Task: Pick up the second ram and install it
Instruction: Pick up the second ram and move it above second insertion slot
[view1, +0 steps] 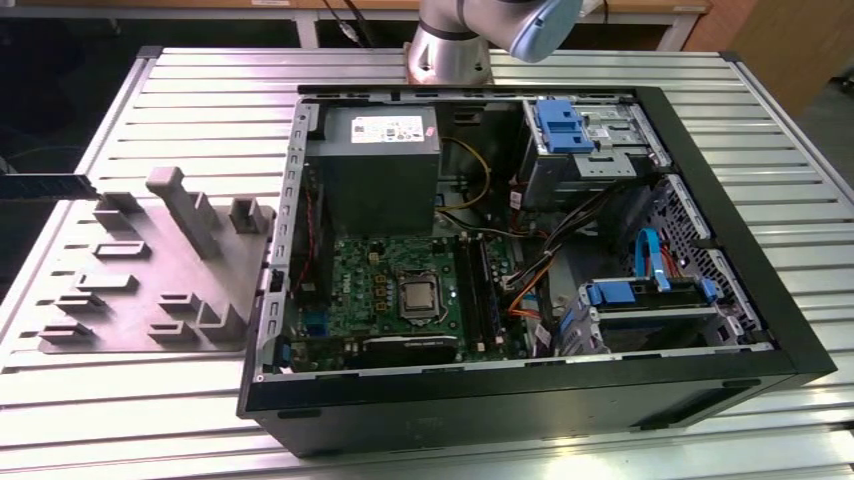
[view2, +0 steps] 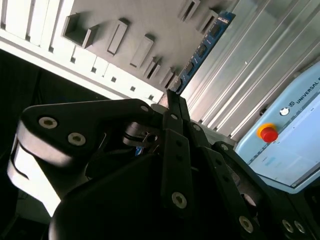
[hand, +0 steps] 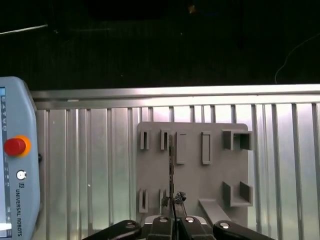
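Ribbed aluminium makes up the counter, the broadest thing in the exterior view. On it lies an open black computer case, side panel off and its insides facing up. The pale arm rises from its base at the far edge of the counter, behind the case.

To the exterior view's left of the case sits a grey fixture plate with raised blocks and slots. Inside the case, a grey power-supply box sits at the far end. A green motherboard lies nearer the camera.

A light-blue teach pendant with a red button rests on the counter, well apart from the plate.

In both wrist views the black gripper is closed tightly, its fingertips clamped on one end of the second ram. The blue-green strip with its row of dark chips juts straight out from the fingertips. In the first wrist view it shows edge-on as a thin dark line across the fixture plate, between two rows of slots. Whether its far end touches the plate I cannot tell. It is away from the case.
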